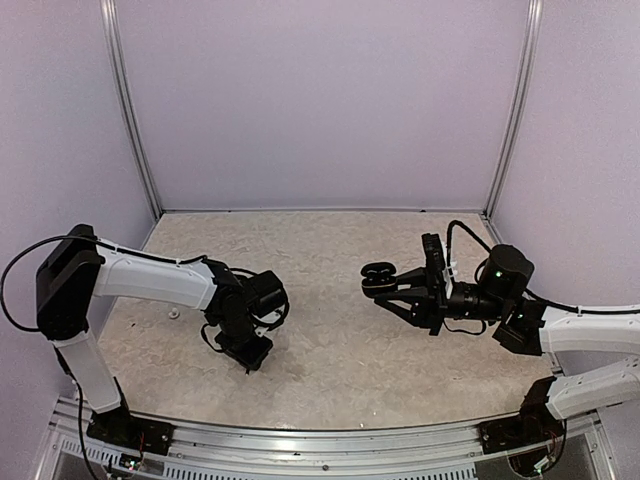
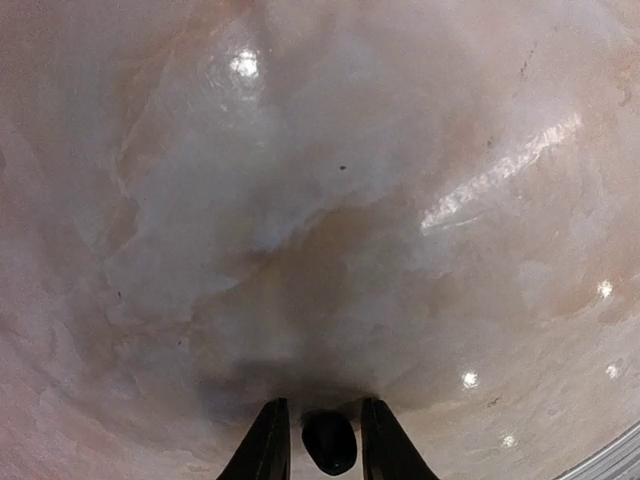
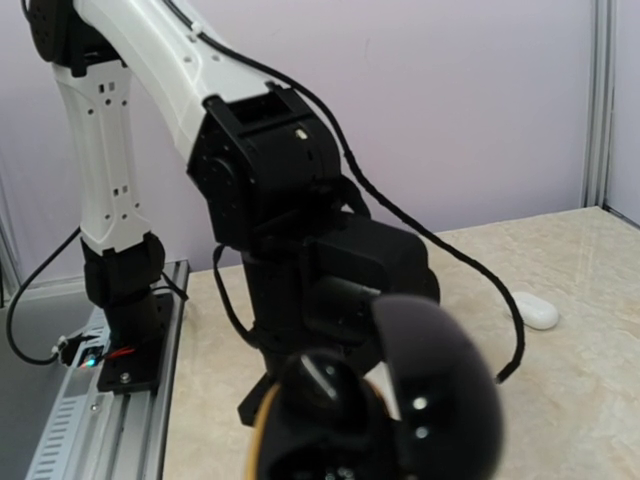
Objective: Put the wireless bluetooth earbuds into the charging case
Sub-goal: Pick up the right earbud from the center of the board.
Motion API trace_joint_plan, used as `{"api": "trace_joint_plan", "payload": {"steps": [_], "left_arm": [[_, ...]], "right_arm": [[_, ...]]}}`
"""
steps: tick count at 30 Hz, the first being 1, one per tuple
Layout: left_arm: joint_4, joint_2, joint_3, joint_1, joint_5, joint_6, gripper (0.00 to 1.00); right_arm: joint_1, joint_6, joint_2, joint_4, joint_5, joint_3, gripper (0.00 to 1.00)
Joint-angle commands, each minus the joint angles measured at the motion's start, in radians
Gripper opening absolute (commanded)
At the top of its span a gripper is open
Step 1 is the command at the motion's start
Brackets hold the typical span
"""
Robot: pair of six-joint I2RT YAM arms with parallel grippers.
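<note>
One black earbud (image 2: 329, 442) sits between the left gripper's (image 2: 325, 440) jaws, low against the table (image 2: 330, 200).

charging case (image 3: 400, 400) blurred, bottom cut off

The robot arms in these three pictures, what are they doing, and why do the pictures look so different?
They are two robot arms on a beige table. One picture looks down from above. The other two come from small cameras on each wrist. The left gripper points down at the table, with a tiny black earbud between its fingers. The right gripper is shut on a round black charging case with its lid open, lifted off the table. A small white earbud lies beside the left arm.
</note>
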Motion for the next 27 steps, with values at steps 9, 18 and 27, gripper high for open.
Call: {"api": "trace_joint_plan", "payload": {"steps": [9,18,27], "left_arm": [[0.028,0.007,-0.005,-0.017,-0.001,0.011,0.22],[0.128,-0.091,0.025,-0.020,-0.055,0.011,0.19],[0.455,-0.389,-0.010,-0.055,-0.095,0.052,0.18]], "right_arm": [[-0.007,-0.011,-0.009,0.003,-0.003,0.027,0.00],[-0.007,-0.020,-0.020,0.004,0.009,0.026,0.00],[-0.007,-0.052,-0.018,0.064,0.079,0.023,0.00]]}}
